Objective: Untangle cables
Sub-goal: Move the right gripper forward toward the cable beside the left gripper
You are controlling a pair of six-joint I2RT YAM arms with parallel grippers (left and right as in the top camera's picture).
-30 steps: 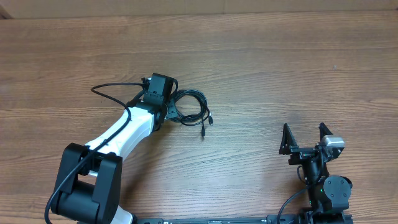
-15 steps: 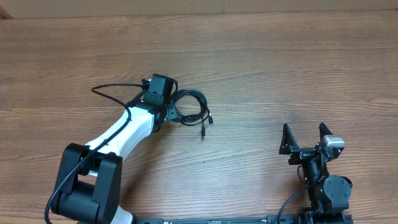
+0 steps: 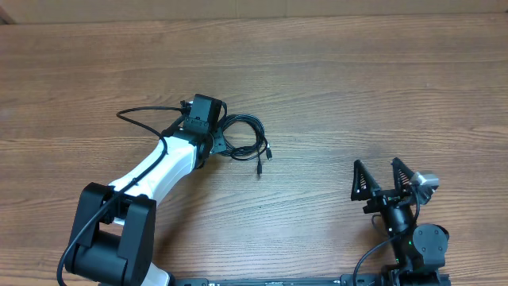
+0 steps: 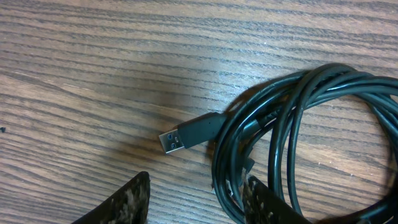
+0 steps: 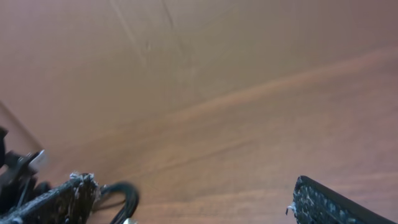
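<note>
The cables [image 3: 246, 137] lie as a small black coil on the wooden table, with two plug tips [image 3: 263, 159] pointing toward the front. My left gripper [image 3: 216, 137] is at the coil's left edge. In the left wrist view it is open [image 4: 199, 202], and the coil [image 4: 298, 137] lies against its right finger, with some strands between the fingers. A USB plug [image 4: 186, 134] sticks out to the left. My right gripper [image 3: 375, 163] is open and empty at the front right, far from the coil. In its own view [image 5: 193, 199] it is blurred over bare wood.
The left arm's own thicker black wire [image 3: 139, 115] loops out to the left of the wrist. The table's far edge [image 3: 254, 17] runs along the top. A blurred black loop [image 5: 121, 196] shows at the lower left of the right wrist view.
The right gripper has turned and shifted slightly left. The left arm and the coil have not moved.
</note>
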